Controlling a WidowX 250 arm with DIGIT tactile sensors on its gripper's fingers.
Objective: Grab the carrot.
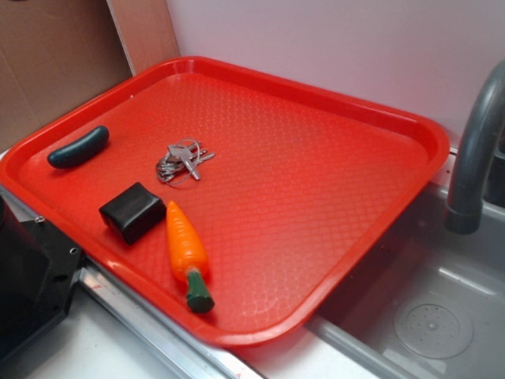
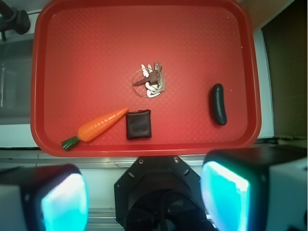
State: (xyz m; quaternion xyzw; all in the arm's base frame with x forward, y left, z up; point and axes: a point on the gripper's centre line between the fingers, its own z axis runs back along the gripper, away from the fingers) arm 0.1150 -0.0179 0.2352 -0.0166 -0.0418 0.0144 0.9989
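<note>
**Carrot grab: haven't even started the reach yet**

Closest thing in the wrist view is the gripper itself, fingers spread wide apart with nothing between them, hanging back over the near edge, off the red tray. So this looks like the very start: approach not yet made.

Going left to right across the wrist view: the carrot lies near the tray's near-left corner, green stub pointing left and toward the near rim, tip pointing right. That tip is just about touching the black block. Then the bunch of keys further in, and the dark green sausage piece off to the right, well apart.

Next move, I reckon: go forward and left, drop over the orange body, and close across its width, staying clear of the block.
</note>
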